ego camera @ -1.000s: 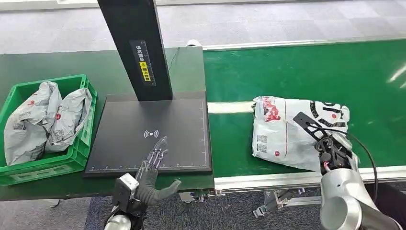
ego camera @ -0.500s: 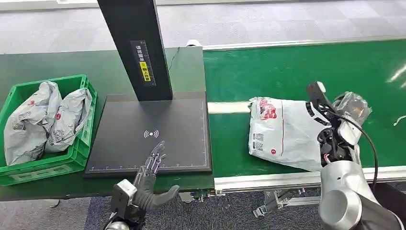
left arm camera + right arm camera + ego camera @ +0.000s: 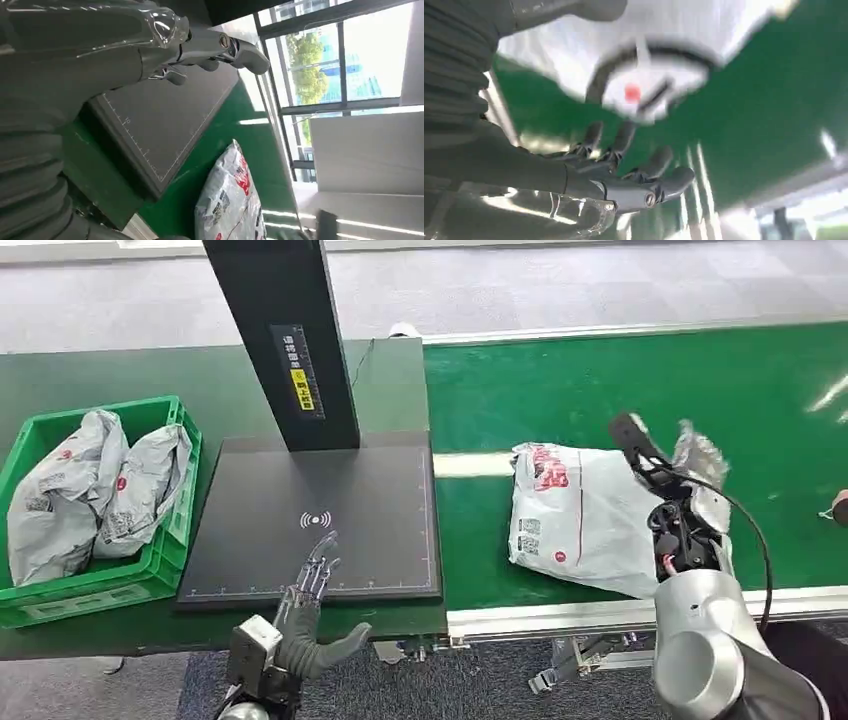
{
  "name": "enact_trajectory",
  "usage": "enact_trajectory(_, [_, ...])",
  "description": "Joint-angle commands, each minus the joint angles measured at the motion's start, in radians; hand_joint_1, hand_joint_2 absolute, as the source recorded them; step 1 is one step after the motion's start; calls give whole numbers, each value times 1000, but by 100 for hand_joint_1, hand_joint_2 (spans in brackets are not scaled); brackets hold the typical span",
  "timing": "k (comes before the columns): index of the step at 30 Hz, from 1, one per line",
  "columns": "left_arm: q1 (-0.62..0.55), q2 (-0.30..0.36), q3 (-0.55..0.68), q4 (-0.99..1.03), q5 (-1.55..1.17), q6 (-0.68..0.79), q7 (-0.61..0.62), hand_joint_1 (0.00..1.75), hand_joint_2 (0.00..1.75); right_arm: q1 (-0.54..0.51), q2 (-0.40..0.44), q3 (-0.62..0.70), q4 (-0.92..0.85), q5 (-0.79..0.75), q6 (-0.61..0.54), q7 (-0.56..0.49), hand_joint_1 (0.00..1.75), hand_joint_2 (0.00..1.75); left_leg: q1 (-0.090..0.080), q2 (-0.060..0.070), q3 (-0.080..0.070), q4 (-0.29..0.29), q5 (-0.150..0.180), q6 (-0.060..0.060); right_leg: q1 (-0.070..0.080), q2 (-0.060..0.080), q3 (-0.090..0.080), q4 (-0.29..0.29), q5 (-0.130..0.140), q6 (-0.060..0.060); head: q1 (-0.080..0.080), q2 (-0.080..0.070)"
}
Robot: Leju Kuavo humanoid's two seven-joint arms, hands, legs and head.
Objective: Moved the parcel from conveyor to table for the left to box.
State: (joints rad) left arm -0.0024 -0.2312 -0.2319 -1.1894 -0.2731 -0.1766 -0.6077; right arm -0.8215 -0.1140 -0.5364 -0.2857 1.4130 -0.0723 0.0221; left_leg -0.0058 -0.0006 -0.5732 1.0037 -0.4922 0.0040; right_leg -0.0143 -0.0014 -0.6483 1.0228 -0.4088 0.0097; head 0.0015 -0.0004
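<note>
A white and grey plastic parcel [image 3: 575,515] with red print lies on the green conveyor belt [image 3: 620,380], its right end partly hidden by my right hand. My right hand [image 3: 672,510] is open above that end, the fingers spread. The right wrist view is blurred; there the parcel [image 3: 649,75] lies beyond the open hand [image 3: 639,182]. My left hand [image 3: 308,595] hovers open, fingers straight, at the front edge of the black scanner pad [image 3: 320,490]. In the left wrist view the fingers [image 3: 205,47] reach over the pad [image 3: 165,125], with the parcel [image 3: 230,205] beyond.
A green crate [image 3: 160,560] at the far left holds two grey parcels [image 3: 85,490]. A black post [image 3: 285,340] rises from the back of the pad. The conveyor's metal rail [image 3: 560,615] runs along its near edge.
My right hand has risen and opened, and the parcel has moved left along the belt toward the pad. My left hand has barely moved and stays open.
</note>
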Motion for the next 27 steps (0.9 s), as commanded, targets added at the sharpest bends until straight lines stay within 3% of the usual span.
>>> enact_trajectory(1, [-40,18,-1,72,-15,-13,-4,0,175,-9,60,-45,60,-25,227,70,0,175,1,1,4,-3,0,-3,0,1,3,-3,0,-2,0,0])
enact_trajectory(10, [-89,3,10,160,-6,-30,6,0,175,27,77,-52,70,-1,402,229,0,175,0,0,3,-2,0,-2,0,0,3,-2,0,-1,1,0])
enact_trajectory(16, [-106,-2,5,175,-4,-29,12,0,175,57,78,-39,69,43,478,340,0,175,1,-1,3,-2,0,-2,1,-1,3,-2,0,-1,1,0])
enact_trajectory(21, [-113,-2,3,199,0,-23,12,0,175,70,77,-18,70,78,500,367,0,175,1,-2,4,-3,1,-2,1,-2,4,-4,0,-1,0,0])
enact_trajectory(22, [-116,-5,2,207,2,-21,10,0,175,73,76,-4,69,95,502,374,126,175,1,-2,5,-4,1,-2,1,-2,6,-5,0,-1,1,0])
enact_trajectory(23, [-116,-5,2,207,2,-21,10,0,175,73,76,-4,69,95,502,374,126,175,1,-2,4,-2,1,-1,1,-2,5,-3,0,-1,1,0])
enact_trajectory(24, [-118,-7,2,208,1,-20,10,0,175,74,77,0,70,100,502,373,175,175,1,-2,3,-1,0,-1,1,-2,3,-2,0,-1,1,0])
enact_trajectory(27, [-121,-7,2,211,3,-21,9,0,175,75,75,3,64,101,468,346,175,175,0,-2,3,-1,0,-1,0,-2,3,-1,-1,0,1,0])
